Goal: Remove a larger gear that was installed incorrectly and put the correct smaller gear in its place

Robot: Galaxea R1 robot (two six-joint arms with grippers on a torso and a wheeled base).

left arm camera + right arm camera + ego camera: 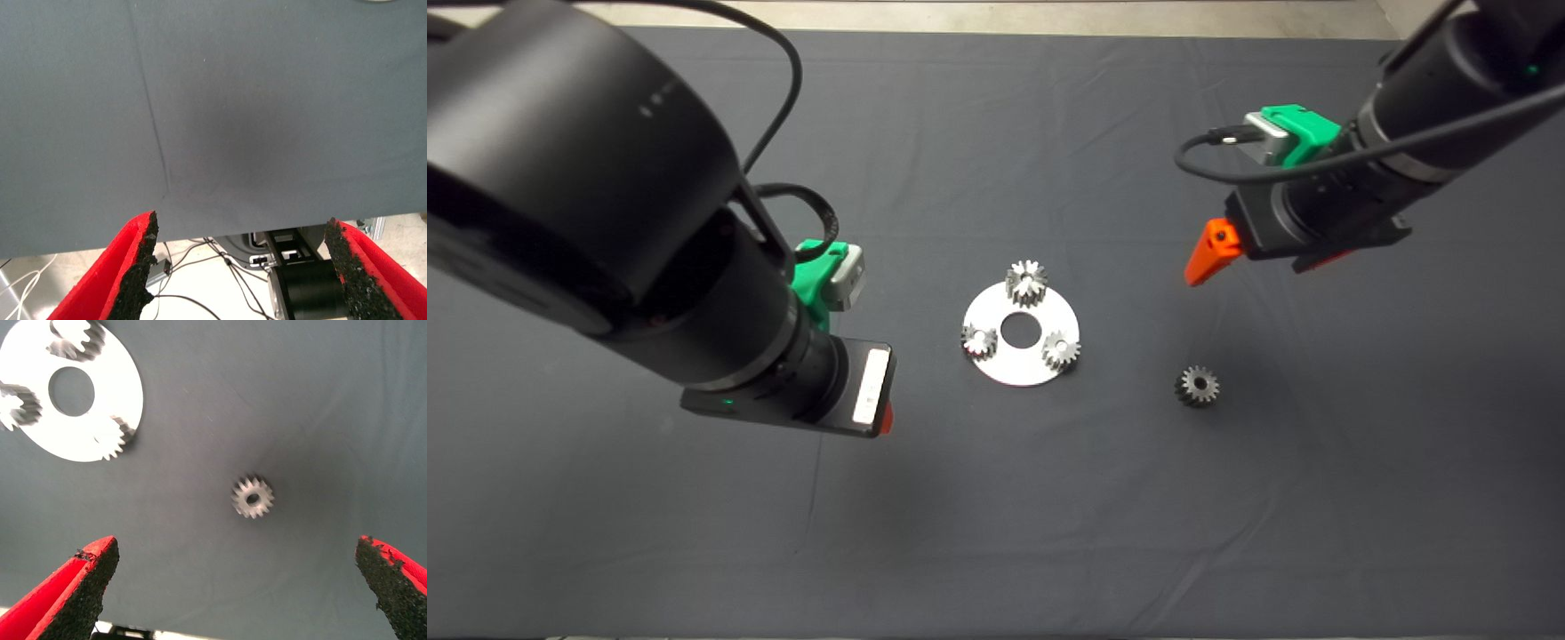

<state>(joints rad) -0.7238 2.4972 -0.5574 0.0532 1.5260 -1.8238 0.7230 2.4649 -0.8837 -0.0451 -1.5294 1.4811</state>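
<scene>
Silver larger gear (1027,283) sits on the disc (1021,369), frame centre; smaller gear (1198,386) lies lower right beneath the spread right hand (237,587); left hand (240,267) also spread.

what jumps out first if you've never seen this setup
A bright round plate at the middle of the dark mat, carrying three silvery gears; the widest, the larger gear, sits at its far edge. A lone smaller gear lies right of it, with the open right gripper hovering above it and the left gripper open, left of the plate.
</scene>
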